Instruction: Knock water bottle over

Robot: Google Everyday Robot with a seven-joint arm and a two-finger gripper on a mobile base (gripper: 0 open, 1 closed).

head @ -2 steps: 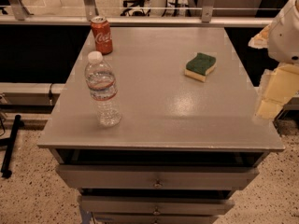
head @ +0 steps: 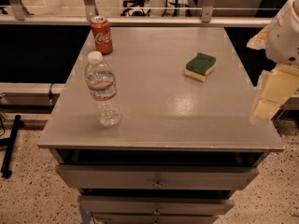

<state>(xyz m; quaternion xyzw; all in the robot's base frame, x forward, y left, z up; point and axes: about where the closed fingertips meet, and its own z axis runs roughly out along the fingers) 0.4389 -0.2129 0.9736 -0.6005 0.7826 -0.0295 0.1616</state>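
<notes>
The water bottle stands upright near the front left of the grey cabinet top. It is clear ribbed plastic with a white cap and a red-and-white label band. My gripper hangs at the right edge of the view, over the cabinet's right side, far from the bottle. Only its pale yellowish end shows below the white arm.
A red Coca-Cola can stands at the back left corner. A green-and-yellow sponge lies at the back right. Drawers sit below the top. A silver rail and glass partition run behind. A black bar lies on the floor at left.
The view and the gripper have hardly shifted; the bottle, can and sponge stand where they were.
</notes>
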